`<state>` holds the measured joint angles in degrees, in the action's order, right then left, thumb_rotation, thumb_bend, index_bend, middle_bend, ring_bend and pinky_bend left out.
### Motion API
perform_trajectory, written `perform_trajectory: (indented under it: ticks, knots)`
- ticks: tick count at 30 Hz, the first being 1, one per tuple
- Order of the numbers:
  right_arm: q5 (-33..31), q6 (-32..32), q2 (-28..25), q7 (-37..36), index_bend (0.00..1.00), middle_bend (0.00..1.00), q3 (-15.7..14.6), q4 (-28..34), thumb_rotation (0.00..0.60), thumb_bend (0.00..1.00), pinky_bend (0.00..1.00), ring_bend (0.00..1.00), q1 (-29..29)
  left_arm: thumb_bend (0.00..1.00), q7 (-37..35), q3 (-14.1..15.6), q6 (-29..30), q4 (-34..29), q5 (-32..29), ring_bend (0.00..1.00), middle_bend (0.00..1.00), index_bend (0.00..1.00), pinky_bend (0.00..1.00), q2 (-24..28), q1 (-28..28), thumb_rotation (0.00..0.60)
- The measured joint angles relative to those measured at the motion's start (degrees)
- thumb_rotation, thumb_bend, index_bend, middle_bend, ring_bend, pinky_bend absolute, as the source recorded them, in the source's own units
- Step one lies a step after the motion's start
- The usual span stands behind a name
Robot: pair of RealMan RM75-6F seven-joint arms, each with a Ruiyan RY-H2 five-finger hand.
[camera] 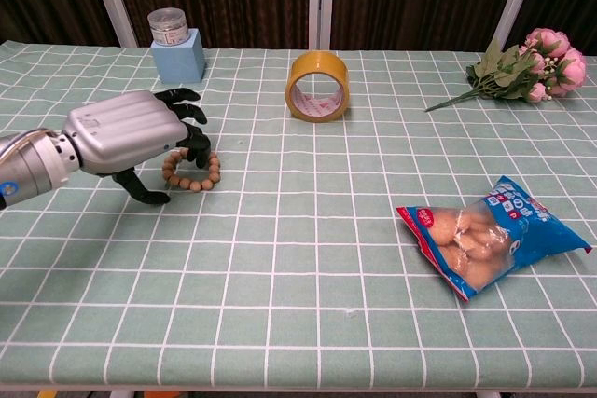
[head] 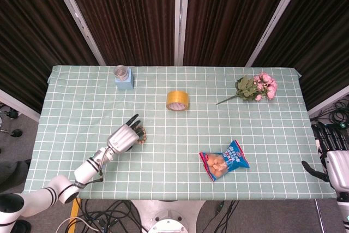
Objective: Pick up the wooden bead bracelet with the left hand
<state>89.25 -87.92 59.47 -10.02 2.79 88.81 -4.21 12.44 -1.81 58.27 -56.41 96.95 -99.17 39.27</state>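
Wooden bead bracelet point(camera: 191, 172): ring of round, matte brown beads, lying flat on the green-and-white checked tablecloth point(camera: 308, 258), directly under the fingertips of the left hand point(camera: 131, 132). Left hand: smooth silver shell, black jointed fingers point(camera: 194, 142) curled down over the ring's far beads, thumb planted on the cloth just beside it; whether any bead is actually gripped cannot be told. Right hand point(head: 334, 156): far off at the table's opposite edge, dark fingers apart, holding nothing. Beyond the left hand: glossy yellow tape roll point(camera: 318, 88), upright; light-blue block point(camera: 178, 56) topped by a small lidded jar point(camera: 168, 22).
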Motion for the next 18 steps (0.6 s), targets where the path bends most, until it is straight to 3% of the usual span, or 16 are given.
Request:
perform_trajectory:
  ticks: [18]
  knots:
    - [-0.5, 0.9, 0.2, -0.4, 0.00, 0.00, 0.3, -0.3, 0.600, 0.10, 0.00, 0.00, -0.1, 0.39, -8.0, 2.6, 1.0, 5.9, -1.1, 0.21, 0.49, 0.52, 0.08, -2.6, 0.9, 0.600]
